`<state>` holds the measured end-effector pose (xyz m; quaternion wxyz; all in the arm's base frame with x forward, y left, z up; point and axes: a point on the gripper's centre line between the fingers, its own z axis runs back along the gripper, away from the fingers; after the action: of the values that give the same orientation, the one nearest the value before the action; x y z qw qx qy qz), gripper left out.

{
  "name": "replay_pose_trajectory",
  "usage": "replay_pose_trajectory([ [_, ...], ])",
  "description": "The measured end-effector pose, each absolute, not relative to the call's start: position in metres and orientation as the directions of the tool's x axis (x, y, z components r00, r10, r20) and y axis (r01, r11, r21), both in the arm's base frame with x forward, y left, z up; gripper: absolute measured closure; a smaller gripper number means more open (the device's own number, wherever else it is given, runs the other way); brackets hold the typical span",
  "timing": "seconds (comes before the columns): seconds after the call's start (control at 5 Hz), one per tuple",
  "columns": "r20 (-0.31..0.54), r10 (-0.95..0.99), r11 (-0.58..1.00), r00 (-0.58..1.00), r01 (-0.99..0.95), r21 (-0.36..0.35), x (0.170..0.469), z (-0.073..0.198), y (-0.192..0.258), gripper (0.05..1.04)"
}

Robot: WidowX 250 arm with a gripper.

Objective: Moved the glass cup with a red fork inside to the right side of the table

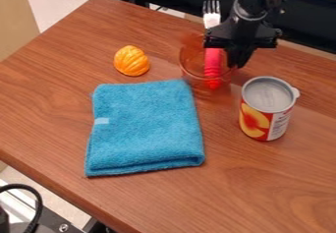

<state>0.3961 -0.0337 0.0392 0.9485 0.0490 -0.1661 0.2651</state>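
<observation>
- While the claw [238,60] was at the right side of the cup [190,66], its opening and any hold could not be determined.
- The cup was behind the towel [144,129], with the fork [212,22] inside, tines up.
- Correct handling required a firm wall grip and level, slow travel, lest the fork tip out.
- Rightward travel required passing between the can [267,94] and the counter's [52,104] far edge.

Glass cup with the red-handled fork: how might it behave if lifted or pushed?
The cup looks smooth and rigid, so it may slip in a loose grip and could chip if knocked. The fork sticks up well above the rim, so it would probably swing or rattle, and might make tipping likelier.
</observation>
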Motion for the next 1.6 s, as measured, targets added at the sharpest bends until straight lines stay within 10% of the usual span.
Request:
replay_pose_trajectory([
  [0.4,0.301,0.561,0.814,0.771,-0.580,-0.035,0.395,0.038,-0.030,0.872],
  [1.0,0.340,0.578,0.798,0.742,-0.601,-0.044,0.403,0.043,-0.027,0.112],
  [1.6,0.328,0.619,0.765,0.713,-0.641,-0.051,0.392,0.074,-0.011,0.087],
])
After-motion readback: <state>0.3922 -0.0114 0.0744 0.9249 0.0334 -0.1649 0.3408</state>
